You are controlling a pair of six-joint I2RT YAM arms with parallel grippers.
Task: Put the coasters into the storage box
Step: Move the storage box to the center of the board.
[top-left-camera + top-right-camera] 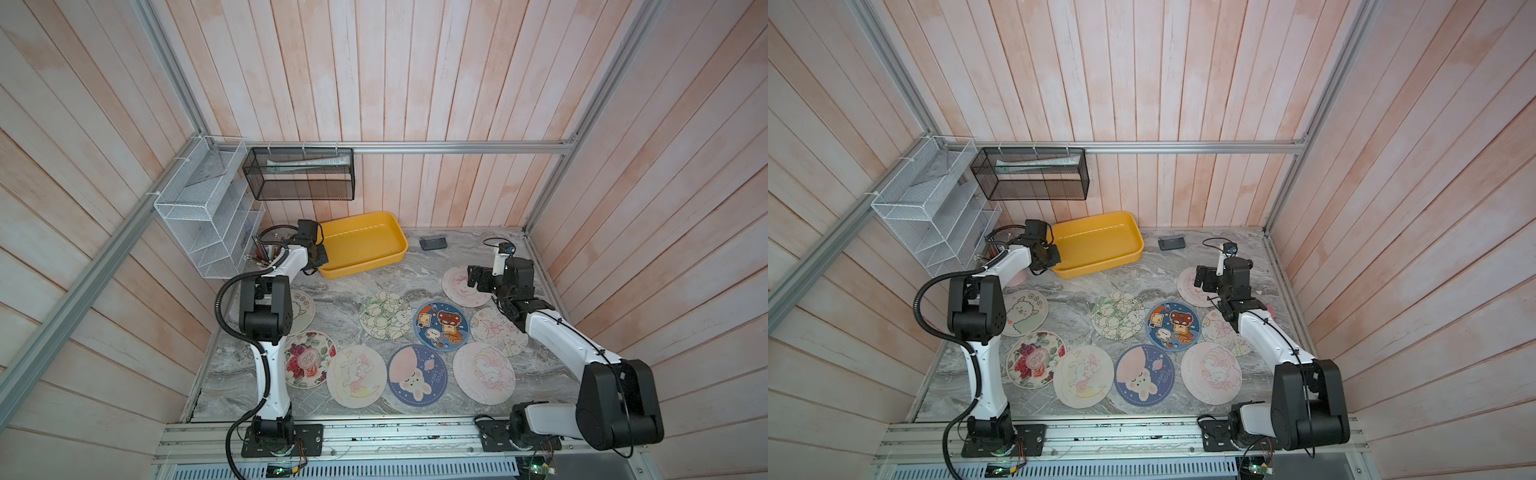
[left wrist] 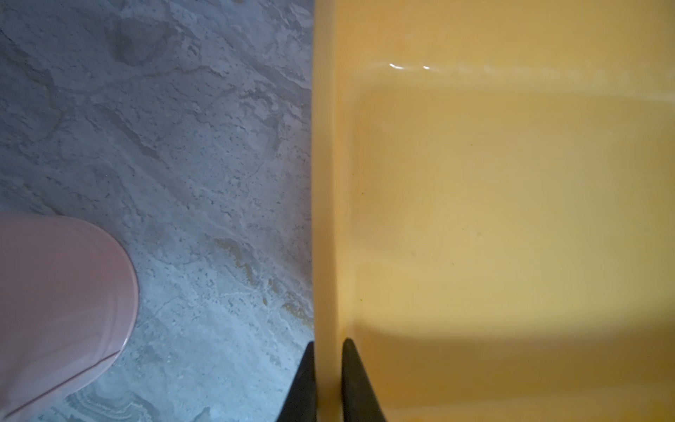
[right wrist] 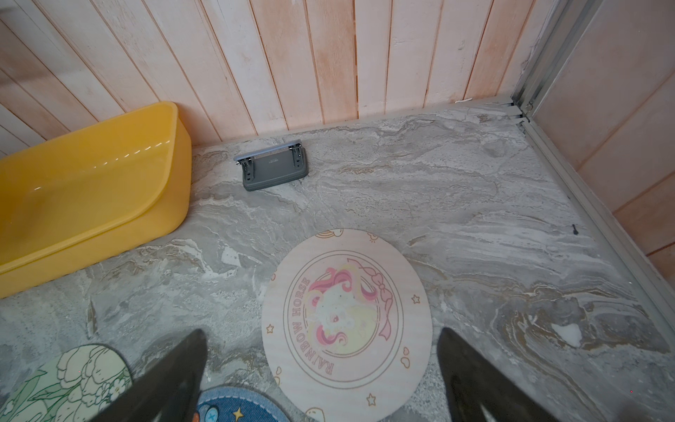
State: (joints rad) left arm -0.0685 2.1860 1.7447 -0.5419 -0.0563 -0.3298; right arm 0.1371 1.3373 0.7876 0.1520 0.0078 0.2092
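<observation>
- The left pincer (image 2: pixel 328 341) is narrowed onto the storage box (image 2: pixel 325 182). One dark finger (image 2: pixel 303 383) lies outside the yellow rim and the other inside, with the rim pinched between them.
- In both top views this grip is at the short end of the box nearest the white wire rack (image 1: pixel 208 216).
- Just outside that end, a pink rounded object (image 2: pixel 62 292) stands on the grey marble counter (image 2: pixel 164 164).
- The box sits at the back of the counter, against the plank wall and below the black mesh basket (image 1: pixel 299 174).
- The right pincer (image 3: pixel 321 330) is spread wide with nothing in it. It is poised over the rainbow-horse coaster (image 3: pixel 347 321), which lies flat and well apart from the box.
- Beyond it, a grey hole punch (image 3: pixel 274 171) rests near the back wall.
- The other coasters lie flat on the counter, outside the box:
  - the green-flower coaster (image 1: pixel 384 316) touching the dark-blue bear coaster (image 1: pixel 441 326)
  - the butterfly coaster (image 1: pixel 496 332), partly under the right arm
  - the unicorn coaster (image 1: pixel 484 372), the dark-blue bunny coaster (image 1: pixel 417 374), the cream moon coaster (image 1: pixel 356 376) and the rose coaster (image 1: pixel 309 359) along the front
  - the alpaca coaster (image 1: pixel 1023 311), beside the left arm
</observation>
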